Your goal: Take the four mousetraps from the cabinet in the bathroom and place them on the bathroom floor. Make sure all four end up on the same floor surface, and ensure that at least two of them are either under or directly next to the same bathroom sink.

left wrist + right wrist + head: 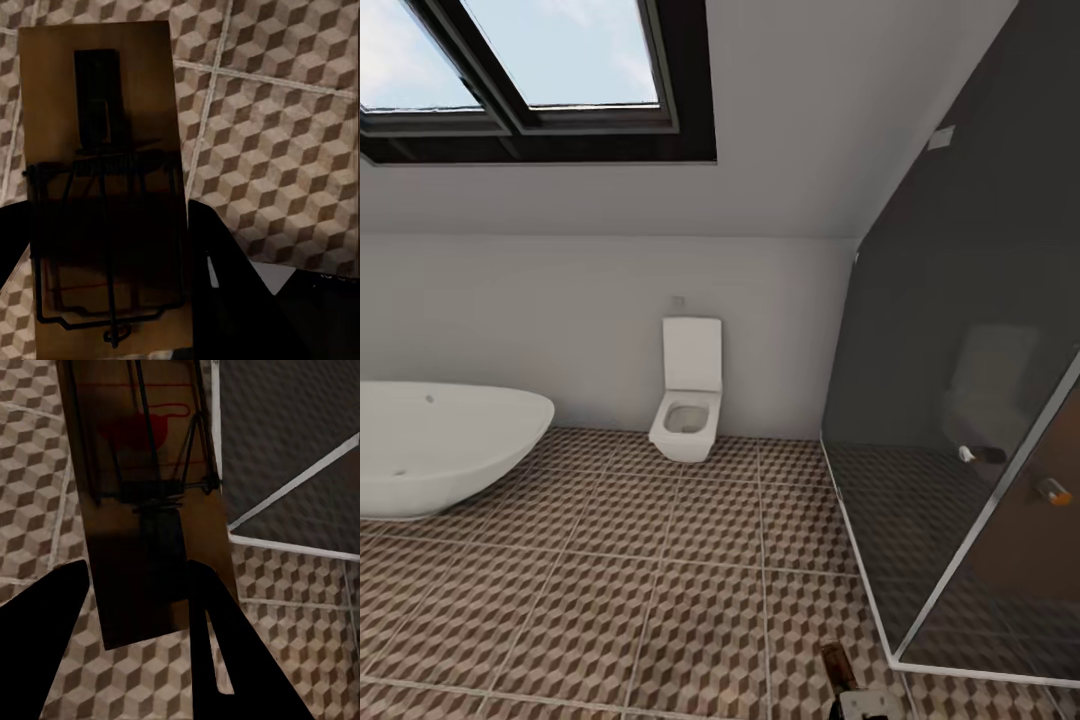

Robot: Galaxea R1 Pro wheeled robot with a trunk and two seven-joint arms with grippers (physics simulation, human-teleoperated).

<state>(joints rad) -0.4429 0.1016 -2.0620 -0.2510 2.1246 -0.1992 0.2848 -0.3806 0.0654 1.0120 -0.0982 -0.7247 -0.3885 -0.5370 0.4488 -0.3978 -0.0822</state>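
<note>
Bathroom tiles run out ahead of me on the head camera: the bathroom floor (660, 560) with its cube pattern reaches to a white bathtub (440, 440) on one side, a square toilet (688, 400) against the far wall, and a dark glass shower screen (950, 400) on the other, under a skylight (530, 60). Neither the cabinet nor the sink is in this picture, so I judge I am in transit, looking for the spot to set things down. At the lower edge a brown sliver, probably a mousetrap (838, 662), pokes up beside a pale bit of the right arm; it is cut off, so I will not say more of it. On the left wrist camera the left gripper (112, 247) has its dark fingers (225, 270) pinching a mousetrap (105, 187) at its two long edges, board flat to the lens, wire bar and spring showing, held clear above the tiles, which suits carrying. The lower end of the board runs out of frame. On the right wrist camera the right gripper (135, 607) likewise clamps a second mousetrap (146, 502) between its fingers (217, 637), red print faintly visible, with the shower's white frame (285, 487) to the right of it. Shadow hides the trap's finer parts.
</note>
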